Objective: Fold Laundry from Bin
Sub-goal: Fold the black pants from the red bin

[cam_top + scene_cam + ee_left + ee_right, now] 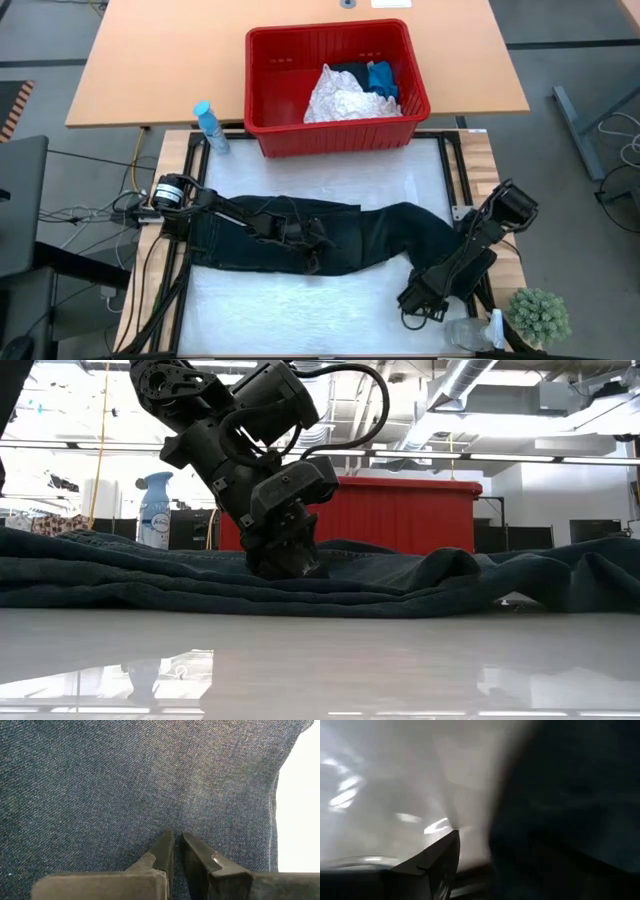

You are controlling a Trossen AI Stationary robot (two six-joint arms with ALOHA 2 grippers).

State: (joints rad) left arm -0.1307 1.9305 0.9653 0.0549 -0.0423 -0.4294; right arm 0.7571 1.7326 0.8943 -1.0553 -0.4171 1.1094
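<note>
Dark blue jeans [400, 235] lie spread lengthwise across the white table mat [330, 310]. My left gripper [305, 245] is shut and comes down on their middle. My right gripper [415, 300] stands open, low over the mat, just off the near edge of the jeans' right end. In the right wrist view only one finger [442, 855] shows, with the dark cloth [570, 810] beside it. I cannot tell whether it touches. The red bin [265, 90] stands at the far edge, holding a white crinkled item [340, 100], a small blue one [382, 78] and a black one [350, 70]. My left gripper slants down from the table's left, and its nearly closed fingertips [167, 840] rest on the flat denim [125, 780] at the jeans' middle. Whether a pinch of cloth lies between them, I cannot tell. The jeans lie on the mat around it [450, 575].
A pale blue spray bottle [210, 125] stands left of the bin. A small green plant [540, 315] and a clear bottle [475, 335] sit at the near right corner. The bare white mat runs along the near side. A wooden table [150, 60] lies beyond.
</note>
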